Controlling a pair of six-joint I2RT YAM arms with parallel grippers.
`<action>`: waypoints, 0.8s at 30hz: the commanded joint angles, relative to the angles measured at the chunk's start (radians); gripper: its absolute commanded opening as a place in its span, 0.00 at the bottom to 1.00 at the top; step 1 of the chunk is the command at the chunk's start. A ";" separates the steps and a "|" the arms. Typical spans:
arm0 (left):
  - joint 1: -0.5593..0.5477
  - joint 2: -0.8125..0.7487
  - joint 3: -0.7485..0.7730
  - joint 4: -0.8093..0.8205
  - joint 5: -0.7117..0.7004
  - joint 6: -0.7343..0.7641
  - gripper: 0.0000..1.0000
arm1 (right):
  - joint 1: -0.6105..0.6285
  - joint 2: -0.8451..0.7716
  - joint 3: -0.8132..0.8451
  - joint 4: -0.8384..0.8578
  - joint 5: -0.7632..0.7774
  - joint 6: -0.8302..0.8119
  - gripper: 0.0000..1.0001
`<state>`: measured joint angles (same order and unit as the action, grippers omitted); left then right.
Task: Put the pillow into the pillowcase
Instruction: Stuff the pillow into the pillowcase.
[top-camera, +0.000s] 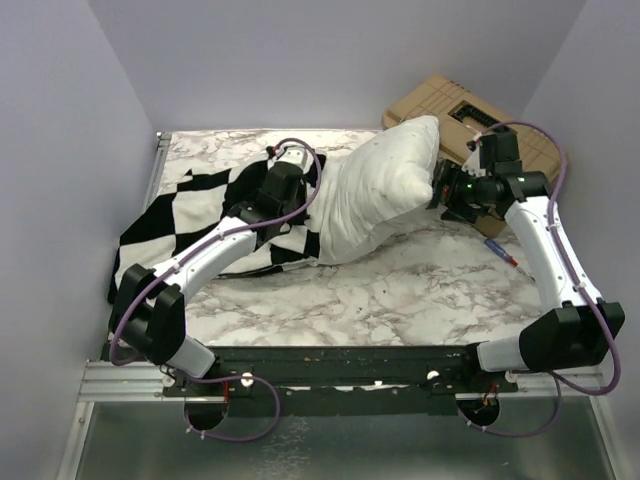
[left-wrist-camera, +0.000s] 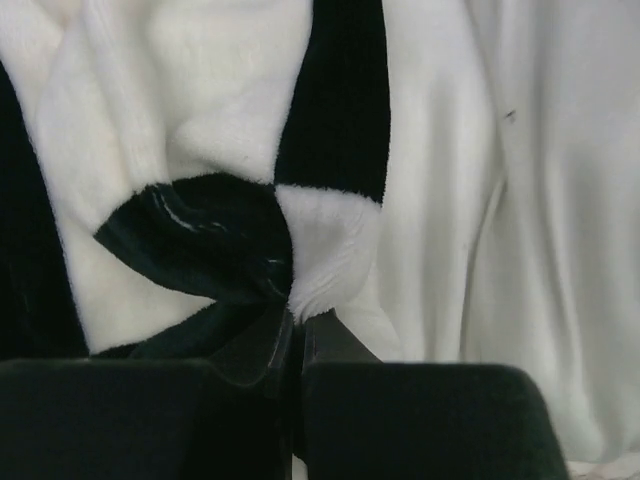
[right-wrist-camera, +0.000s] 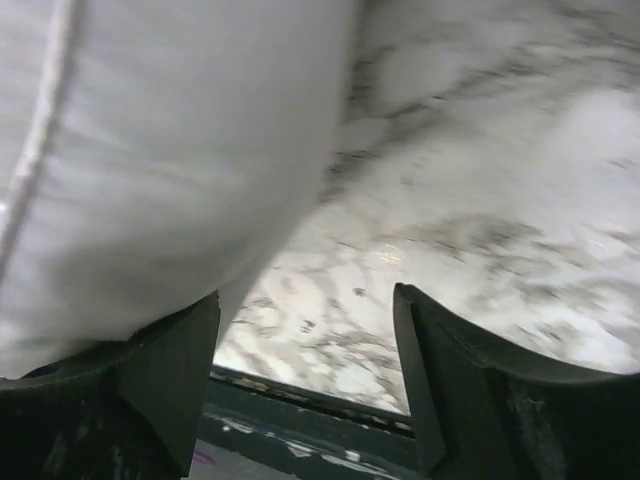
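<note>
The plain white pillow lies across the middle of the marble table, its left end at the mouth of the black-and-white checked pillowcase. My left gripper is at that mouth. In the left wrist view it is shut on a bunched fold of the pillowcase, with the pillow just to the right. My right gripper is at the pillow's right end. In the right wrist view it stands open with only table between its fingers, and the pillow rests against the left finger.
A tan hard case sits at the back right corner, behind the right wrist. A small red and blue screwdriver lies on the marble table under the right forearm. Walls close in on three sides, and a black rail runs along the front edge.
</note>
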<state>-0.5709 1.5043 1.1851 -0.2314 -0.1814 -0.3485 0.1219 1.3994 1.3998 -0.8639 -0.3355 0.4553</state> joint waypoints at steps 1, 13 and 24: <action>-0.012 -0.122 -0.080 0.086 -0.115 0.056 0.00 | -0.108 -0.103 0.054 -0.191 0.157 -0.085 0.80; -0.011 -0.198 -0.048 0.139 0.016 0.131 0.00 | -0.243 -0.029 0.107 0.048 -0.305 0.108 0.98; -0.012 -0.193 0.154 -0.005 0.105 -0.051 0.75 | -0.179 0.053 0.071 -0.019 0.085 -0.036 1.00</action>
<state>-0.5819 1.3403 1.2114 -0.1722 -0.1081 -0.2897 -0.0551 1.5162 1.4136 -0.8227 -0.4541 0.4992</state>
